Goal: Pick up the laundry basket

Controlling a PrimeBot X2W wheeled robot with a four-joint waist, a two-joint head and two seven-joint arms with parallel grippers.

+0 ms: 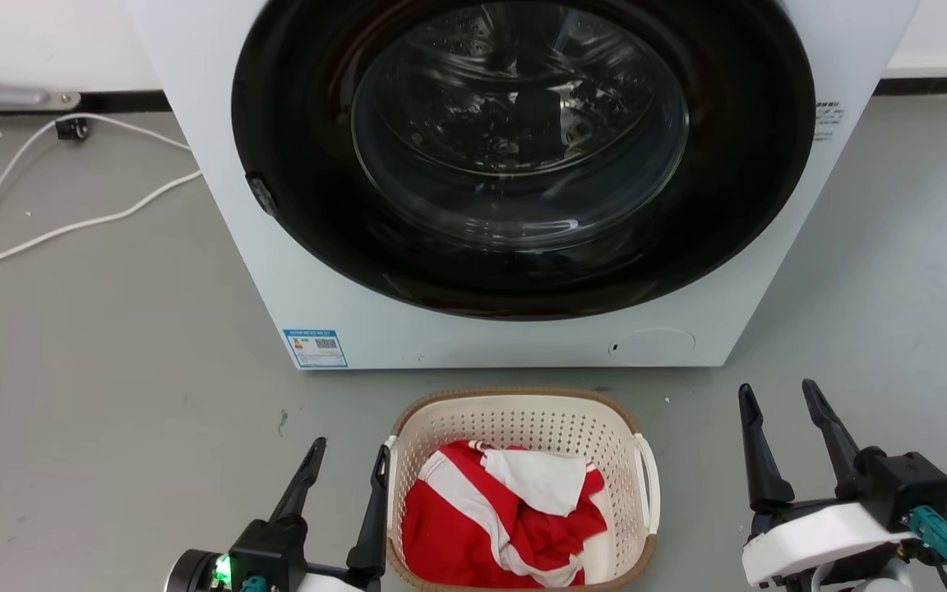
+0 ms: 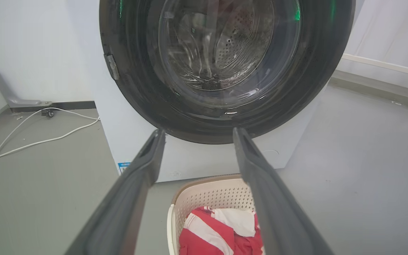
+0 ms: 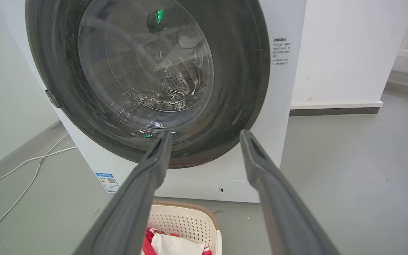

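The cream laundry basket (image 1: 473, 419) with a brown rim and white side handles stands on the grey floor in front of the washer, holding red and white cloth (image 1: 498, 510). My left gripper (image 1: 350, 450) is open just left of the basket, its right finger close beside the left handle. My right gripper (image 1: 778, 393) is open well to the basket's right, apart from it. The left wrist view shows the basket (image 2: 207, 191) low between the open fingers (image 2: 143, 170). In the right wrist view the basket (image 3: 186, 221) shows at the bottom, between the open fingers (image 3: 154, 166).
A white washer (image 1: 317, 271) with a shut round glass door (image 1: 523, 140) stands right behind the basket. White cables (image 1: 46, 234) trail across the floor at the left. Bare grey floor lies on both sides of the basket.
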